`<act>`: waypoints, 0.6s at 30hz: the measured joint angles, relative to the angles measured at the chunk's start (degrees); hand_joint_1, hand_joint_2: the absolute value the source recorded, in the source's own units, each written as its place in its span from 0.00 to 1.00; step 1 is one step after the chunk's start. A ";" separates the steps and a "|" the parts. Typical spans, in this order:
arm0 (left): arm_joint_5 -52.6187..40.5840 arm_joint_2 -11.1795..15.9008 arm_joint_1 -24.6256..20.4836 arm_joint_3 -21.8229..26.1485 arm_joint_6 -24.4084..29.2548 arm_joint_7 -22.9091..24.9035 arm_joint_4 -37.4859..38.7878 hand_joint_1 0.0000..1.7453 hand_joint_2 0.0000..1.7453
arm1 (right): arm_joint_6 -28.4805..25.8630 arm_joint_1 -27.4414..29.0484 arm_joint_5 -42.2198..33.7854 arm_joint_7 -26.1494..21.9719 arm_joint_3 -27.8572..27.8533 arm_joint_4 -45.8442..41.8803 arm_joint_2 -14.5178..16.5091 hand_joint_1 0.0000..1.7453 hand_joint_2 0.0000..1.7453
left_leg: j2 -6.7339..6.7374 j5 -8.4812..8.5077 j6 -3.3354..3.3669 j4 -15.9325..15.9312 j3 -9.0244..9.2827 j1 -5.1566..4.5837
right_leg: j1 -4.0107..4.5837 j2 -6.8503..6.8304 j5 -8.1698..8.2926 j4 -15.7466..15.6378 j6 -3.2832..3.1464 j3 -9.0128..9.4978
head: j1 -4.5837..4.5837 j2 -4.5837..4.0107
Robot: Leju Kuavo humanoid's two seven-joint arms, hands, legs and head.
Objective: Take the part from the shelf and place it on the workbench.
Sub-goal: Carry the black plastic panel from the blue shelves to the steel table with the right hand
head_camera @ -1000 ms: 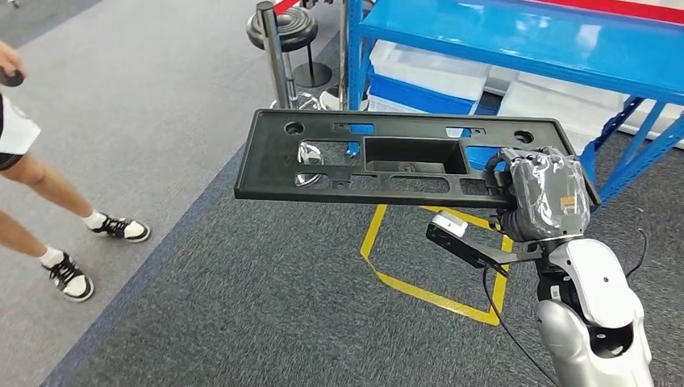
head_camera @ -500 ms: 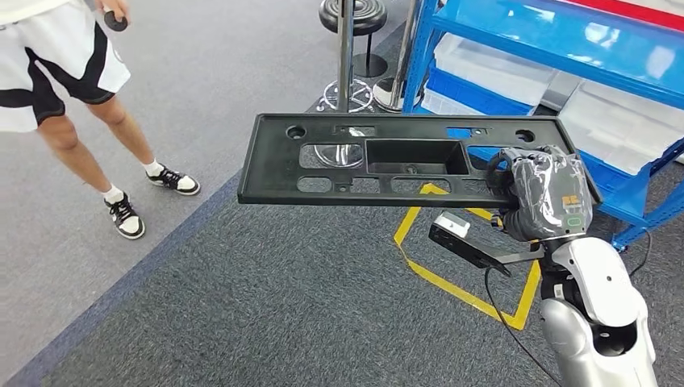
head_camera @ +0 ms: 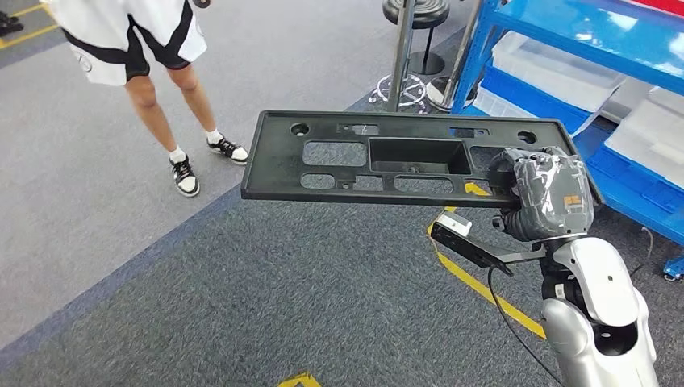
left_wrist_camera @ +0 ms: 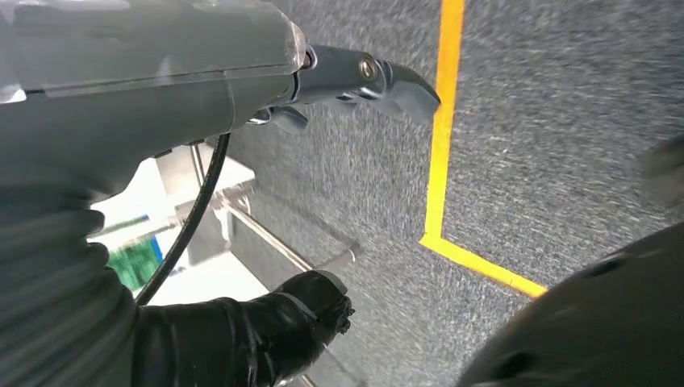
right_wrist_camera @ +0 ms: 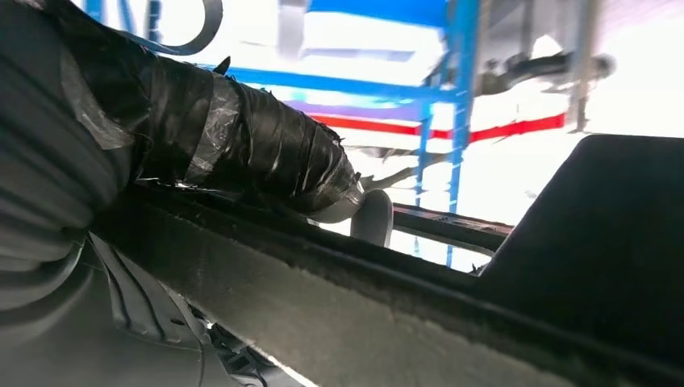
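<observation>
Part [head_camera: 355, 157]: long flat black plastic panel with cut-out windows and a deep rectangular pocket near its middle — held level in the air above the carpet, touching no surface. From under the wrist the part [right_wrist_camera: 452, 306] shows as a dark edge and underside.
Right hand [head_camera: 542, 192]: clenched on the part's end nearest the blue shelf, taped thumb underneath, grey fingers [right_wrist_camera: 266, 157] over the top. The right hand [right_wrist_camera: 121, 185] is seen close from behind in its wrist camera.
Right arm [head_camera: 593, 314]: silver, rising under the part's gripped end, a black cable trailing beside it.
Left hand [left_wrist_camera: 242, 330]: hanging over the carpet away from the part, nothing in it; open, grey fingers [left_wrist_camera: 363, 76] stretched out, black-taped thumb apart from them.
Blue shelf [head_camera: 581, 48]: beyond the part's far edge, on the gripped-end side; white bins [head_camera: 556, 68] on its lower level.
Metal posts [head_camera: 403, 48]: just past the part's far edge, near the shelf's corner upright.
Yellow floor tape [head_camera: 484, 282]: on the grey carpet [head_camera: 282, 298] below the part's gripped end.
Person [head_camera: 153, 48]: standing well off the part's free end, in white shorts and black-and-white shoes, on the lighter floor.
</observation>
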 joint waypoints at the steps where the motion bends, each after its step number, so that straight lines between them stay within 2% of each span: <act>1: 0.05 -0.01 -0.08 0.01 -0.11 -0.20 0.00 0.00 1.00 | -0.05 0.10 -0.11 -0.05 -0.03 0.00 -0.06 1.00 1.00 | 0.68 1.52 -0.17 -1.69 2.38 0.16 | -0.03 -0.75 0.47 0.22 0.29 -0.95 | -0.01 0.00; 2: 0.11 0.01 -0.17 0.01 -0.27 -0.40 0.00 0.00 1.00 | -0.09 0.17 -0.19 -0.13 -0.05 -0.01 -0.13 1.00 1.00 | 1.98 1.64 -0.17 -5.29 6.04 0.15 | 0.00 -1.44 0.85 0.49 0.61 -1.65 | -0.01 0.00; 3: 0.17 0.10 -0.21 0.01 -0.41 -0.57 0.01 0.00 1.00 | -0.15 0.19 -0.23 -0.17 -0.09 -0.01 -0.21 1.00 1.00 | 3.28 0.50 0.04 -9.96 9.80 -0.03 | 0.03 -2.15 1.19 0.80 0.95 -2.15 | 0.00 0.00; 4: 0.20 0.19 -0.22 0.01 -0.56 -0.68 0.02 0.00 1.00 | -0.21 0.19 -0.25 -0.19 -0.11 0.00 -0.27 1.00 1.00 | 4.29 -1.24 0.45 -14.12 12.70 -0.24 | 0.09 -2.84 1.54 1.06 1.31 -2.45 | 0.00 0.00; 5: 0.21 0.30 -0.17 0.01 -0.70 -0.74 0.03 0.00 1.00 | -0.27 0.17 -0.26 -0.20 -0.13 0.02 -0.32 1.00 1.00 | 4.66 -2.73 0.98 -17.16 14.52 -0.53 | 0.10 -3.60 1.90 1.19 1.72 -2.60 | 0.03 0.00; 6: 0.22 0.42 -0.06 0.02 -0.84 -0.80 0.05 0.00 1.00 | -0.33 0.13 -0.26 -0.19 -0.14 0.05 -0.35 1.00 1.00 | 4.19 -3.34 1.61 -18.69 14.78 -0.75 | 0.02 -4.45 2.30 1.16 2.17 -2.66 | 0.04 0.00; 7: 0.22 0.49 0.05 0.01 -0.99 -0.86 0.05 0.00 1.00 | -0.35 0.10 -0.26 -0.19 -0.14 0.13 -0.38 1.00 1.00 | 3.50 -3.12 2.29 -19.06 14.50 -0.76 | -0.15 -4.82 2.55 1.12 2.65 -2.72 | 0.05 0.00; 8: 0.20 0.50 0.13 0.01 -1.13 -0.88 0.06 0.00 1.00 | -0.36 0.11 -0.26 -0.20 -0.14 0.21 -0.42 1.00 1.00 | 2.79 -2.56 2.88 -19.17 14.17 -0.80 | -0.39 -4.07 2.13 1.51 3.04 -2.87 | 0.06 0.00; 9: 0.17 0.49 0.18 0.00 -1.25 -0.90 0.07 0.00 1.00 | -0.39 0.14 -0.26 -0.20 -0.14 0.28 -0.50 1.00 1.00 | 2.17 -1.98 3.44 -19.33 13.87 -0.76 | -0.59 -2.52 0.90 2.78 3.31 -3.34 | 0.08 0.00; 11: 0.06 0.43 0.26 -0.01 -1.41 -0.89 0.07 0.00 1.00 | -0.50 0.25 -0.23 -0.08 -0.14 0.39 -0.76 1.00 1.00 | 1.07 -0.94 4.18 -19.23 12.89 -0.85 | -0.65 1.72 -3.64 8.97 3.47 -5.60 | 0.11 0.00; 12: -0.05 0.45 0.30 -0.01 -1.45 -0.88 0.07 0.00 1.00 | -0.56 0.32 -0.19 0.00 -0.14 0.44 -0.91 1.00 1.00 | 0.46 -0.53 4.44 -19.03 12.26 -0.98 | -0.53 2.90 -5.73 12.76 3.43 -6.93 | 0.13 0.00; 13: -0.17 0.48 0.35 -0.01 -1.49 -0.87 0.07 0.00 1.00 | -0.58 0.43 -0.15 0.07 -0.14 0.51 -1.02 1.00 1.00 | -0.25 -0.18 4.60 -18.79 11.62 -1.13 | -0.37 3.51 -6.96 15.62 3.35 -7.75 | 0.12 0.00; 14: -0.28 0.48 0.37 -0.01 -1.53 -0.87 0.07 0.00 1.00 | -0.60 0.54 -0.11 0.09 -0.14 0.59 -1.09 1.00 1.00 | -1.04 0.11 4.68 -18.51 11.03 -1.28 | -0.24 3.76 -6.99 16.42 3.20 -7.53 | 0.11 0.00; 15: -0.36 0.48 0.38 -0.01 -1.56 -0.87 0.07 0.00 1.00 | -0.60 0.62 -0.09 0.10 -0.14 0.66 -1.13 1.00 1.00 | -1.89 0.29 4.68 -18.18 10.55 -1.38 | -0.13 3.95 -6.00 14.92 2.98 -6.17 | 0.11 0.00; 16: -0.38 0.47 0.39 -0.02 -1.58 -0.87 0.07 0.00 1.00 | -0.61 0.66 -0.08 0.10 -0.14 0.70 -1.15 1.00 1.00 | -2.72 0.39 4.65 -17.79 10.17 -1.43 | -0.06 4.43 -4.40 11.53 2.70 -3.88 | 0.11 0.00; 18: -0.38 0.43 0.37 -0.03 -1.60 -0.87 0.07 0.00 1.00 | -0.64 0.67 -0.08 0.10 -0.14 0.70 -1.22 1.00 1.00 | -4.14 0.48 4.45 -16.97 9.39 -1.52 | 0.01 6.56 -2.60 4.56 2.13 0.31 | 0.10 0.00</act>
